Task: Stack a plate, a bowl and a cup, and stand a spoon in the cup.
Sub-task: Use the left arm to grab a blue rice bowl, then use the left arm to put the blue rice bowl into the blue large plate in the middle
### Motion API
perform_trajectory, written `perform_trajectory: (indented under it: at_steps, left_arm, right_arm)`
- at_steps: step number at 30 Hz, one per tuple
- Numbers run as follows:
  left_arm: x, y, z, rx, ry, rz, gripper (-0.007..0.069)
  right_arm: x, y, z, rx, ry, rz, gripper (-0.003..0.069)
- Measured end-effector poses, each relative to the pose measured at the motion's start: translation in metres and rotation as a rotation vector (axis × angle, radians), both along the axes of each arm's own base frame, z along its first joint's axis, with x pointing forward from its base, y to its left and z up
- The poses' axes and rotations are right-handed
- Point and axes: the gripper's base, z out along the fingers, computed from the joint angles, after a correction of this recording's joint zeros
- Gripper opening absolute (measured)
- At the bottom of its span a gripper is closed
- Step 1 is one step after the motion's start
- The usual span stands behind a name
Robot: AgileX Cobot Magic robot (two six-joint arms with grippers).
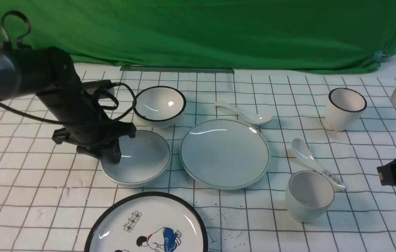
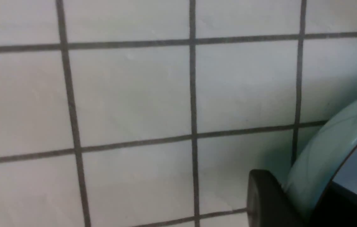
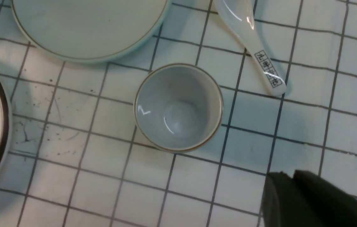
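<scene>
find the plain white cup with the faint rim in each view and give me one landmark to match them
Front view: the plain cup is at the lower right, by the handle of the printed spoon.
Left wrist view: not in it.
Right wrist view: just about the centre, slightly above the middle.
Shared landmark, front and right wrist views only: the printed spoon's lettered handle.

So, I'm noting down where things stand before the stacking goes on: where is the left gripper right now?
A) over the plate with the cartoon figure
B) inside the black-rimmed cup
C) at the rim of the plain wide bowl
C: the left gripper's fingers straddle the near-left wall of the plain wide bowl, one inside the rim and one outside.
</scene>
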Motion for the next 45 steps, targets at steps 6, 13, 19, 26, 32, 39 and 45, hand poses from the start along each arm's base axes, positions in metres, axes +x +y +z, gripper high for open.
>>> perform_trajectory:
  at_steps: [6,13,19,26,32,39,45]
  left_arm:
    - [-0.004,-0.003,0.019,-0.04,0.008,0.012,0.0037]
    - [-0.017,-0.039,0.069,-0.162,-0.127,-0.052,0.0036]
    - [-0.02,-0.109,0.062,-0.217,-0.174,-0.153,0.0036]
    - [0.005,-0.139,0.025,-0.223,-0.135,-0.121,0.0036]
    - [0.016,-0.143,0.006,-0.217,-0.111,-0.103,0.0036]
    - [0.018,-0.145,0.002,-0.233,-0.095,-0.087,0.0046]
    - [0.018,-0.145,0.002,-0.232,-0.095,-0.087,0.0132]
  right_arm:
    - [0.002,0.0,0.004,-0.005,-0.017,0.001,0.0099]
    - [0.007,0.001,0.02,0.001,-0.048,0.002,0.0109]
    - [0.037,0.007,0.015,-0.08,0.065,0.006,0.0121]
    - [0.081,0.02,-0.014,-0.117,0.196,0.009,0.0283]
    - [0.099,0.027,-0.042,-0.121,0.292,0.009,0.0381]
    - [0.11,0.036,-0.072,-0.094,0.392,0.032,0.0393]
    - [0.117,0.039,-0.092,-0.104,0.444,0.043,0.0393]
